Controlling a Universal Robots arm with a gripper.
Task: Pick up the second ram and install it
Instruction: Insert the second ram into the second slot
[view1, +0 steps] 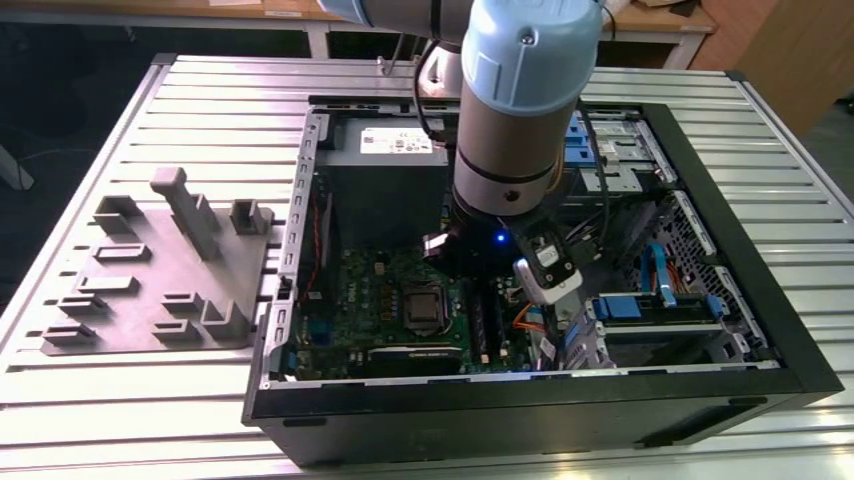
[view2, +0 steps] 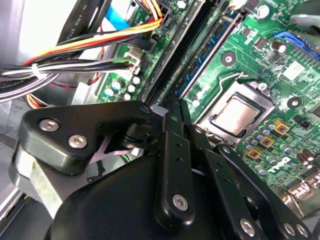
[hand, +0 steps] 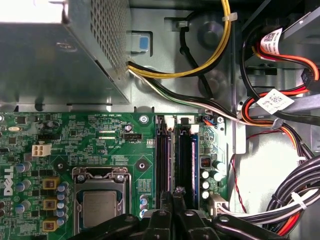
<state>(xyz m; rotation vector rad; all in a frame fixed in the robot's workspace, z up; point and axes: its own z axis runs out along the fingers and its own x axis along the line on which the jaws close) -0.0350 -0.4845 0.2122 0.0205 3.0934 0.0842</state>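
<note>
On the exterior view's left, a grey moulded tray (view1: 160, 270) lay on the ribbed metal table (view1: 80, 400), well apart from the work. Just beside it stood an open black computer case (view1: 534, 420) with its side off. Inside, toward the far wall, sat the grey power box (view1: 387, 150), with the green circuit board (view1: 387, 290) below it and its square processor socket (view1: 424, 312) uncovered.

The robot arm (view1: 514, 150) reached down into the middle of the case, over the board's long memory slots (hand: 163, 160). In both wrist views the gripper (hand: 175, 197) had its black fingers (view2: 175, 150) drawn tightly together, tips right above the slots.

A thin dark stick, most likely the second ram (hand: 184, 160), stood in a slot running away from the fingertips. I could not tell for sure whether the fingers pinched it or only touched its end.

Further to the exterior view's right, bundled orange, yellow and black cables (hand: 280, 115) hung beside the board. Blue drive brackets (view1: 654, 300) lined the case wall.
</note>
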